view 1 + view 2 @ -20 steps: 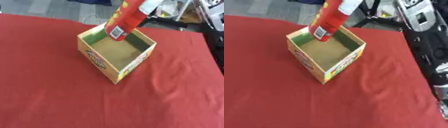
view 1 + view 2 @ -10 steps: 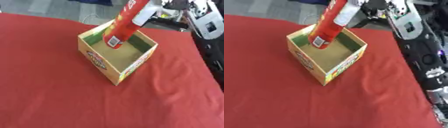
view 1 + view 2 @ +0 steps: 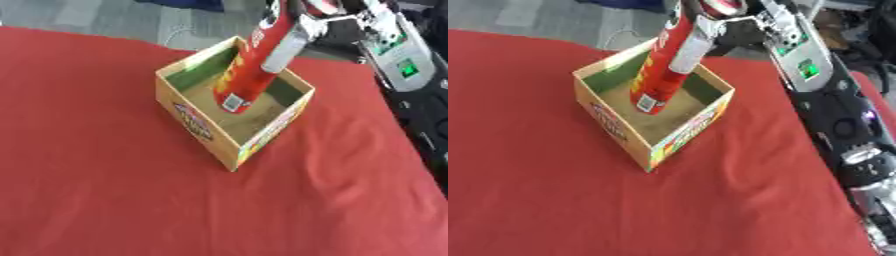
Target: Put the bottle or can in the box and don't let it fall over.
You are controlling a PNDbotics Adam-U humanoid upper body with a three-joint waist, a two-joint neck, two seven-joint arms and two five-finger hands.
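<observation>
Left eye view: red can (image 3: 249, 70) tilted, lower end down inside open yellow box (image 3: 199, 125) on red cloth (image 3: 96, 180). Right hand (image 3: 297, 27) at top, fingers wrapped round can's upper part.

Right eye view: same grasp; right arm (image 3: 815, 80) along right edge.

Bright, even light – soft shadows, slight overall blur

Right hand (image 3: 710, 15), fingers curled in a grasp, reaches from upper right.
</observation>
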